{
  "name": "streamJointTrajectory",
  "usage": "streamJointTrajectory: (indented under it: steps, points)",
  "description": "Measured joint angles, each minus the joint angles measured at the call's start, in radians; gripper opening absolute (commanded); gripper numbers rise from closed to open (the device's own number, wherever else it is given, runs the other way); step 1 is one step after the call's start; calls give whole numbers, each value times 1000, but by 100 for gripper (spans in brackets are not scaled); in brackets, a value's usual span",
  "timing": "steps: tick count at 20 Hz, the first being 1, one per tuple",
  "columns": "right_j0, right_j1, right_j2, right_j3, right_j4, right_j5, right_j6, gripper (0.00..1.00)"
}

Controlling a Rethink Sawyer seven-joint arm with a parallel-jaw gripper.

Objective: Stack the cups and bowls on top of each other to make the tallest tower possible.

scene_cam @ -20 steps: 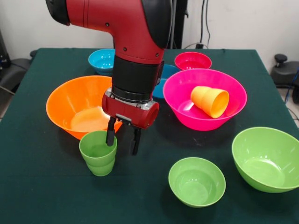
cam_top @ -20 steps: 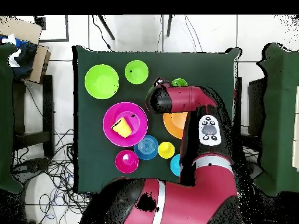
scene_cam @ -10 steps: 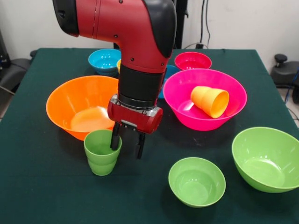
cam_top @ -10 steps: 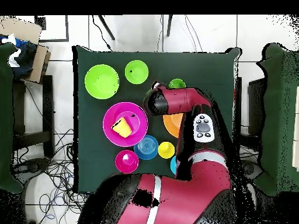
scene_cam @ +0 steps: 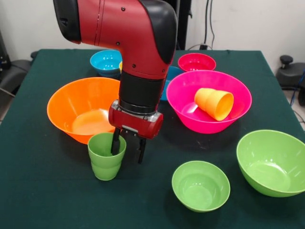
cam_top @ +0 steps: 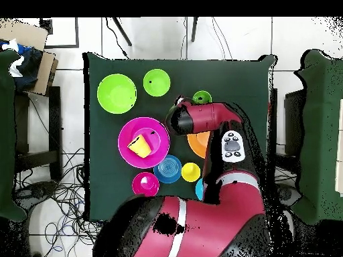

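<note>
A green cup (scene_cam: 106,156) stands upright on the dark green table, just in front of the large orange bowl (scene_cam: 78,107); it also shows in the overhead view (cam_top: 201,97). My gripper (scene_cam: 127,147) is open and straddles the cup's right wall, with one finger (scene_cam: 115,140) inside the cup and the other outside. An orange-yellow cup (scene_cam: 214,102) lies on its side in the large hot pink bowl (scene_cam: 240,98). A yellow cup (cam_top: 190,172) stands near the robot's base and is mostly hidden by the arm in the front view.
A small lime green bowl (scene_cam: 200,185) and a large lime green bowl (scene_cam: 274,162) stand at the front right. A light blue bowl (scene_cam: 105,60), a red-pink bowl (scene_cam: 196,62) and a darker blue bowl (scene_cam: 171,75) stand behind the arm.
The gripper has shifted slightly right with one finger inside the green cup, and the cup has slid a little to the right with it. The finger spacing is unchanged.
</note>
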Motion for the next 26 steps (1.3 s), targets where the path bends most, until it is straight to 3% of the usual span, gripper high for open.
streamJointTrajectory:
  steps: [26]
  points:
    - [-20,3,0,0,-5,0,0,100]
